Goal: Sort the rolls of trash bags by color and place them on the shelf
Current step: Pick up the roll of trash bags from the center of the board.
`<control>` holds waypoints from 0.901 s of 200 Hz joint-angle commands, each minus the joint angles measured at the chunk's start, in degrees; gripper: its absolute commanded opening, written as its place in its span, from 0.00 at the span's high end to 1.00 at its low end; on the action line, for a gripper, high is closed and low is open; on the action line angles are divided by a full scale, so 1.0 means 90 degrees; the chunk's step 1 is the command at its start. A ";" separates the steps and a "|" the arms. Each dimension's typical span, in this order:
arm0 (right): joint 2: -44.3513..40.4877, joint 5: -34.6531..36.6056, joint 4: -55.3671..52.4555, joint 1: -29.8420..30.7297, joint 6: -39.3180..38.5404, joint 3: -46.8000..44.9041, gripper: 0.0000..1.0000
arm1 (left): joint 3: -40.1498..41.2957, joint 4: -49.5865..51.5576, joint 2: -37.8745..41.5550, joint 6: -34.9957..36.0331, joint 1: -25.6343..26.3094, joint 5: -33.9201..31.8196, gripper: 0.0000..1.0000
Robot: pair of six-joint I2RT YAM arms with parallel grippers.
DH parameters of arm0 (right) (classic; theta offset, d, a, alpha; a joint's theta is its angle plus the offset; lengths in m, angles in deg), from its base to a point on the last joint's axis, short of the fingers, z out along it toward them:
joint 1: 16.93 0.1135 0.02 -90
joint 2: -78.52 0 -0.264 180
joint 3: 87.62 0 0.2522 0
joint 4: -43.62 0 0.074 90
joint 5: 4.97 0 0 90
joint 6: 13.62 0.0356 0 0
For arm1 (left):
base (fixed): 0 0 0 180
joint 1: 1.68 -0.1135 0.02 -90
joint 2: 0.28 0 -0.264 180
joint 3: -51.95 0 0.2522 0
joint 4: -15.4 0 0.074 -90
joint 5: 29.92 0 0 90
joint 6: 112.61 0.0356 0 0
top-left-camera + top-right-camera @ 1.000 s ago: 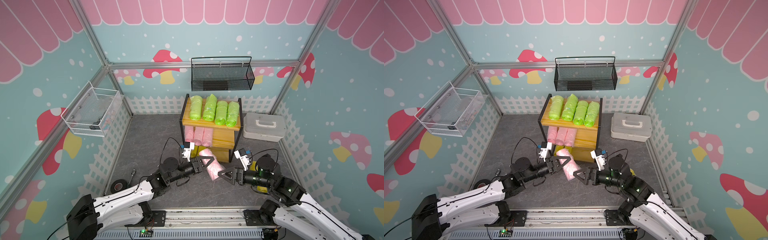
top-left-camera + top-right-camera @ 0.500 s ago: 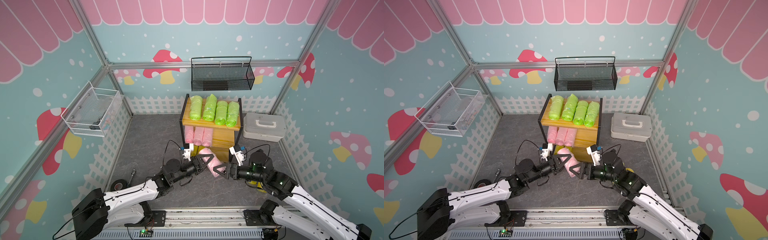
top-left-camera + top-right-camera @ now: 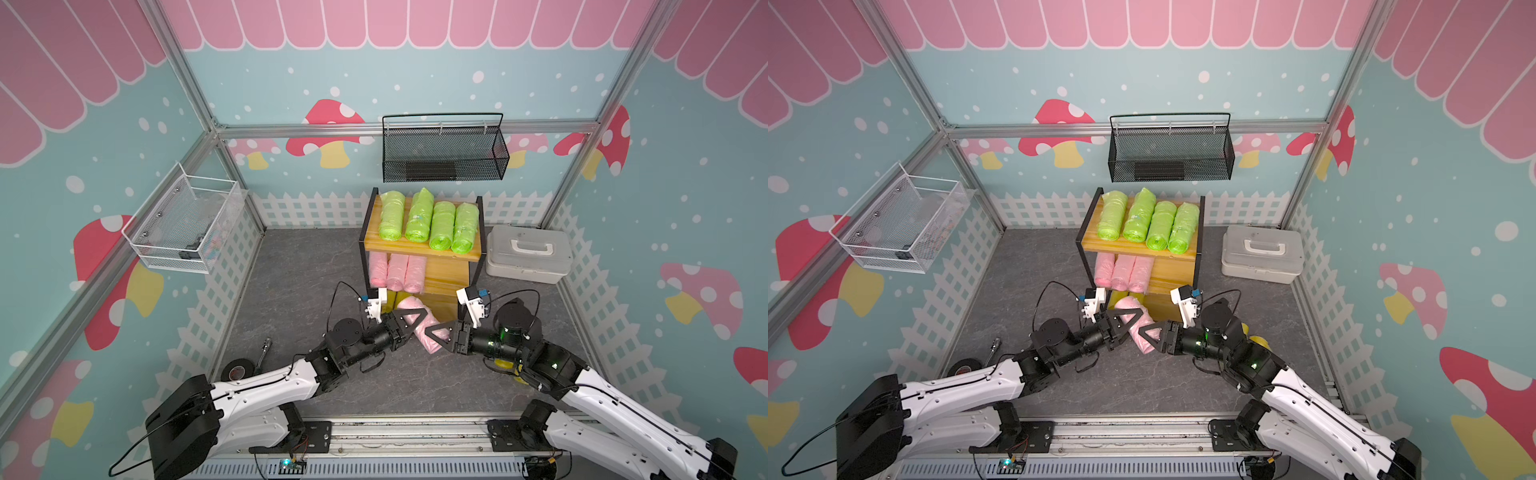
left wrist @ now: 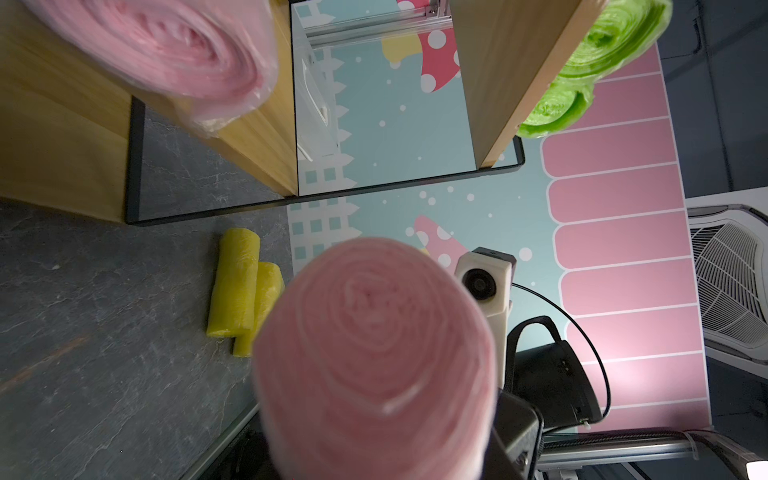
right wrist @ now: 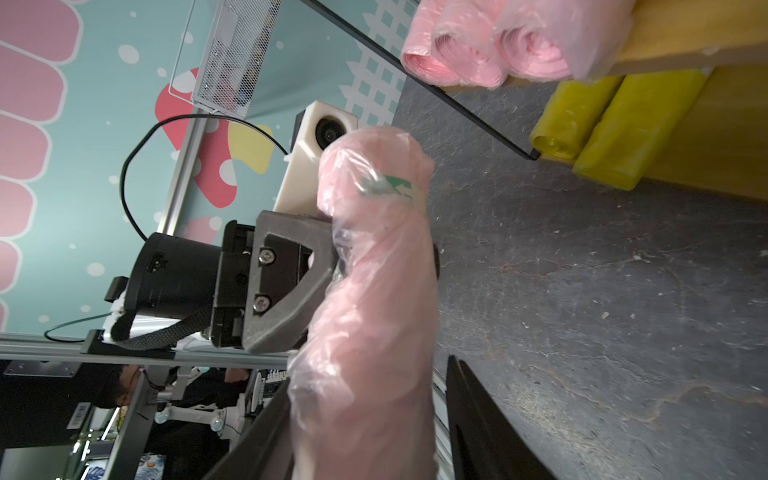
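Observation:
A pale pink roll [image 3: 424,322] [image 3: 1136,328] hangs above the floor in front of the shelf [image 3: 469,253]. My left gripper [image 3: 409,322] is shut on one end of it, and the roll's face [image 4: 374,353] hides the fingers in the left wrist view. My right gripper [image 3: 436,332] [image 5: 370,374] straddles the other end, open. One finger touches the wrap and the other finger [image 5: 469,415] stands a little apart. Several green rolls [image 3: 428,222] lie on the top board. Three pink rolls [image 3: 397,272] lie on the middle board. Two yellow rolls [image 5: 615,124] lie on the lowest board.
Two more yellow rolls [image 4: 237,286] lie on the floor under my right arm. A white case [image 3: 525,253] stands right of the shelf. A black mesh basket [image 3: 442,158] hangs on the back wall, a white wire basket [image 3: 183,224] on the left wall. Black tape [image 3: 237,370] and a small tool [image 3: 264,347] lie front left.
My right gripper has moved left up to the pink roll and its jaws have narrowed around it. My left gripper has kept its hold, shifting slightly.

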 commanded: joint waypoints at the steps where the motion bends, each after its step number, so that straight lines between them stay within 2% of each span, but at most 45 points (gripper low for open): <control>1: 0.0045 0.0037 0.0390 0.0113 0.0175 -0.0108 0.48 | 0.0019 -0.0454 0.0045 0.0022 0.0034 -0.0016 1.00; 23: 0.0019 0.0090 0.0338 0.0195 0.0204 -0.0108 0.49 | 0.0012 -0.0428 0.0072 0.0051 0.0030 -0.0044 1.00; 39: -0.0017 0.0132 0.0307 0.0234 0.0209 -0.0117 0.54 | 0.0014 -0.0385 0.0102 0.0079 0.0029 -0.0061 1.00; 81: 0.0046 0.0181 0.0343 0.0320 0.0244 -0.0119 0.87 | -0.0061 -0.0311 0.0085 0.0141 0.0026 -0.0033 1.00; 87: 0.0050 0.0231 0.0329 0.0326 0.0242 -0.0108 0.93 | -0.0098 -0.0193 0.0099 0.0172 0.0030 -0.0012 0.87; 96: 0.0023 0.0374 0.0249 0.0364 0.0219 -0.0108 1.00 | -0.0207 0.0277 0.0169 0.0302 0.0025 -0.0007 0.54; 102: -0.0020 0.0567 0.0083 0.0393 0.0206 -0.0108 1.00 | -0.0346 0.0864 0.0276 0.0476 0.0017 -0.0023 0.33; 106: -0.0071 0.0733 -0.0061 0.0412 0.0202 -0.0106 1.00 | -0.0469 0.1390 0.0370 0.0648 0.0018 -0.0069 0.24; 117: -0.0203 0.1150 -0.0351 0.0464 0.0169 -0.0155 1.00 | -0.0988 0.3325 0.0659 0.1344 0.0012 -0.0421 0.05; 125: -0.0313 0.1438 -0.0504 0.0495 0.0205 -0.0255 1.00 | -0.1453 0.4773 0.0831 0.1871 0.0023 -0.0845 0.01; 144: -0.0558 0.2010 -0.0567 0.0586 0.0623 -0.0718 1.00 | -0.2154 0.6778 0.1179 0.2682 0.0000 -0.1772 0.01; 157: -0.0707 0.2362 -0.0378 0.0673 0.1103 -0.1189 1.00 | -0.2189 0.7268 0.1536 0.2883 -0.0031 -0.2129 0.01; 180: -0.0675 0.2833 0.0428 0.0838 0.1913 -0.2043 1.00 | -0.1758 0.7254 0.2283 0.2761 -0.0043 -0.2510 0.01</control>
